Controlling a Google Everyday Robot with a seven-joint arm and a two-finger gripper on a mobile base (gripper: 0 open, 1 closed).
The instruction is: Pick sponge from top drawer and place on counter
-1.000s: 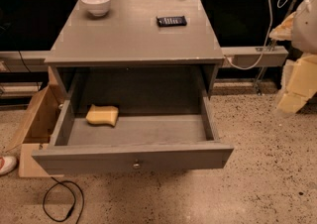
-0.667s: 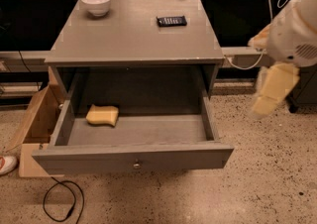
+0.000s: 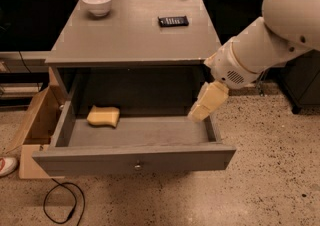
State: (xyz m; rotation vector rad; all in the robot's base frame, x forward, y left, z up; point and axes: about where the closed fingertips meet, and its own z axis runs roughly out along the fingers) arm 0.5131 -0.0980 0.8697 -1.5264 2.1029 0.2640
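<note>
- Reaching in: the step in hand looks like the approach to the sponge [image 3: 103, 116], with no grasp made yet.
- Gripper [image 3: 199, 112] is hanging at the right end of the open top drawer [image 3: 135, 157], just inside its right wall and pointing down and left.
- Gripper opening: fully open. It is carrying nothing I can see.
- Sponge is lying flat on the drawer floor at the left end, near the left wall and towards the back, well apart from the gripper.
- Drawer is standing fully pulled out, so nothing is blocking access from above.
- Counter [image 3: 135, 35] is holding a white bowl [image 3: 97, 3] at the back left and a black snack bar at the back right. The front half is looking like the likely drop zone.
- Next move, as I judge it: travelling left across the drawer, staying under the counter lip, lining up over the sponge, then lowering and closing on it.
- Risk: the arm [image 3: 260, 45] is bulky and the gap under the counter is tight, so clipping the counter edge or the right drawer wall is possible.
- Versus a second ago: the arm was sitting at the far right edge of the view, clear of the cabinet. It has now swung in and the gripper has come over the drawer.
- Sponge, bowl, snack bar and drawer are all showing the same positions as before.
</note>
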